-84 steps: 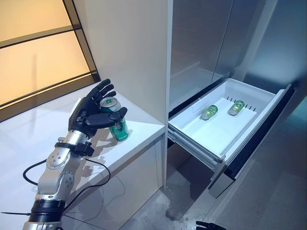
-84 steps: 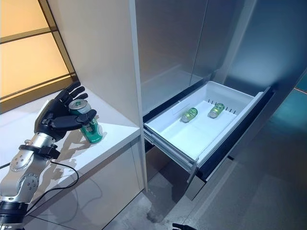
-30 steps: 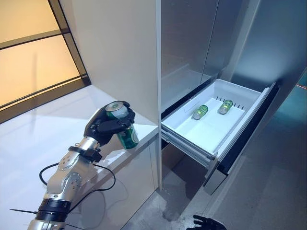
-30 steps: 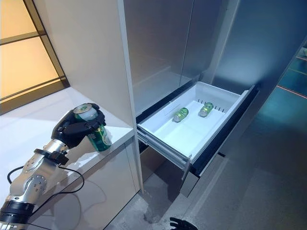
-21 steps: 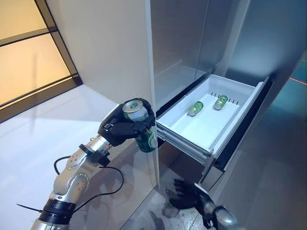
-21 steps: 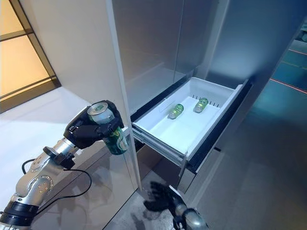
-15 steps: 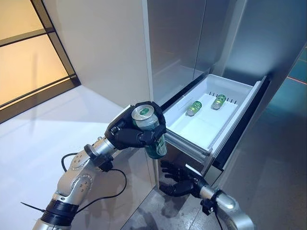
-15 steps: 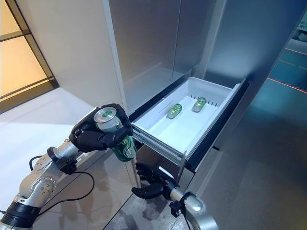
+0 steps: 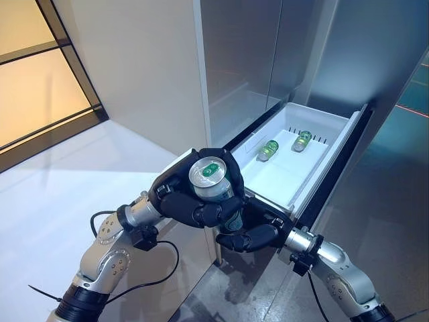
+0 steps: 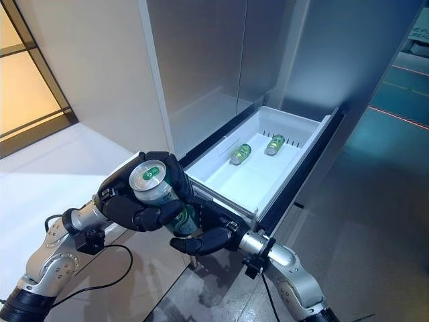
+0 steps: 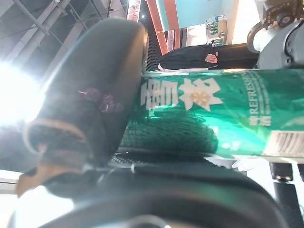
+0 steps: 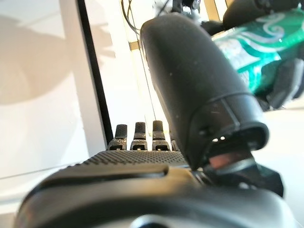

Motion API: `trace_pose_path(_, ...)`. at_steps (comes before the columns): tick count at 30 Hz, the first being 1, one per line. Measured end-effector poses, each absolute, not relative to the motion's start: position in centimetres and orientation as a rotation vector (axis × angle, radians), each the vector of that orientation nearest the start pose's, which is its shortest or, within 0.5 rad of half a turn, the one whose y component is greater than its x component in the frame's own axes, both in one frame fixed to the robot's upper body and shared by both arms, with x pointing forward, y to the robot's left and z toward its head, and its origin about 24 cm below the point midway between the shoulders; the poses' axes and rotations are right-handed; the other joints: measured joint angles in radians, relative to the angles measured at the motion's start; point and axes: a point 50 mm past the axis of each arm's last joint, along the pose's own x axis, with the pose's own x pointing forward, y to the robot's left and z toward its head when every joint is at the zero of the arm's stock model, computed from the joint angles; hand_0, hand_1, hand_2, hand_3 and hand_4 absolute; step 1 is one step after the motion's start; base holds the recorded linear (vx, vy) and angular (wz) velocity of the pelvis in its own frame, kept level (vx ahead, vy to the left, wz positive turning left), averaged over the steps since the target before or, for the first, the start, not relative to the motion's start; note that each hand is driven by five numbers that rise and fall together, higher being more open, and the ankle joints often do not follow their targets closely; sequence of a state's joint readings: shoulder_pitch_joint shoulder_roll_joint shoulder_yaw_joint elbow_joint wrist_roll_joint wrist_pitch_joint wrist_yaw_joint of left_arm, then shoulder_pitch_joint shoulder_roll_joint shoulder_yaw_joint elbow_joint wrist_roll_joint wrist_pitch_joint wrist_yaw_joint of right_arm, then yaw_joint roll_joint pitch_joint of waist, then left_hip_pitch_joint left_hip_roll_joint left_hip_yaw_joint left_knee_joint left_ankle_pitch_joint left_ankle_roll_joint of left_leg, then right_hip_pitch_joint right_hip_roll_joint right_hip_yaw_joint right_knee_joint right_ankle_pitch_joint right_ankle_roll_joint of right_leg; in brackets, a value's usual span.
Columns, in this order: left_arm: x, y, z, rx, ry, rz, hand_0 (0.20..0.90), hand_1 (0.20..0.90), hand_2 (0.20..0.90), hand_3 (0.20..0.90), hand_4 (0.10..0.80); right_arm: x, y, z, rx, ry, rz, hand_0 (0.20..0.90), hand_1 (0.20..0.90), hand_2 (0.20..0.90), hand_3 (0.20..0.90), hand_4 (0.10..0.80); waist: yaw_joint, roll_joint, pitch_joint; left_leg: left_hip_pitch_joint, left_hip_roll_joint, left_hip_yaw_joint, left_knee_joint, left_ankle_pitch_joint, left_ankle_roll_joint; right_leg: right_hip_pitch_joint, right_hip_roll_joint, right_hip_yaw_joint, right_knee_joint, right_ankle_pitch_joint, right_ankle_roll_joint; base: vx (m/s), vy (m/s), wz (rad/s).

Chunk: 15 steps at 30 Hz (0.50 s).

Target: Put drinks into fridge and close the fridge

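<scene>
My left hand (image 9: 177, 200) is shut on a green can (image 9: 209, 176), held upright in the air just left of the open fridge drawer (image 9: 275, 180). The can also shows in the left wrist view (image 11: 213, 109) against the thumb (image 11: 95, 95). My right hand (image 9: 253, 235) is open, its fingers spread just under and beside the can's base. In the right wrist view the can (image 12: 256, 42) lies past the thumb (image 12: 190, 80). The white drawer is pulled out, with green cans (image 9: 269, 149) lying on their sides at its back.
A white counter (image 9: 60, 194) lies at the left, with a beige wall panel (image 9: 147, 74) behind it. The steel fridge doors (image 9: 255, 60) stand above the drawer. The drawer's dark front (image 9: 338, 168) juts out over the grey floor (image 9: 389, 221).
My left hand has carried the can off the counter and right, up to the drawer's near corner. My right hand has risen from the floor level to just under the can. The camera has turned.
</scene>
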<state>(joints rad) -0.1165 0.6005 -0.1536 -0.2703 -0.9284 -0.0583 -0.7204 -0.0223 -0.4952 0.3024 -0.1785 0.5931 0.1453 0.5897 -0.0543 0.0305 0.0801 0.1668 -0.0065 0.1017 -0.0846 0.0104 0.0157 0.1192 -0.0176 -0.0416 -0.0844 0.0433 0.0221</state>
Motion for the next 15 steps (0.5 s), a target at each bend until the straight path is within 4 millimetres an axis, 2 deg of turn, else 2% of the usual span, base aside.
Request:
trace_pose_path(3,23.7,15.4,14.6,-0.250,-0.347,-1.047,0.300,0.300,0.300,0.200,0.100,22.6,-12.5,6.9,0.106,0.102,1.019,0.900,0.900,0.900,0.900,0.800,0.002,0.000,0.000,-0.001,0.000,-0.001,0.000,0.000,0.000,0.000,0.000,-0.001,0.000,0.001,0.000,0.000,0.000,0.00)
trace_pose_path(11,23.6,15.0,14.3,-0.232,-0.313,-1.066,0.300,0.300,0.300,0.200,0.100,23.0,-12.7,7.4,0.031,0.140,1.074,0.900,0.900,0.900,0.900,0.800,0.011,0.003,0.002,-0.001,0.000,-0.002,0.000,0.000,0.000,0.000,0.000,-0.003,0.000,0.001,0.000,0.000,0.000,0.00)
trace_pose_path(15,23.6,14.8,14.0,-0.233,-0.290,-1.076,0.300,0.300,0.300,0.200,0.100,23.7,-12.3,8.4,0.004,0.106,1.104,0.900,0.900,0.900,0.900,0.800,0.014,0.005,0.003,-0.001,-0.001,-0.002,0.000,0.000,0.000,0.000,0.000,-0.004,0.000,0.001,0.000,0.000,0.000,0.00)
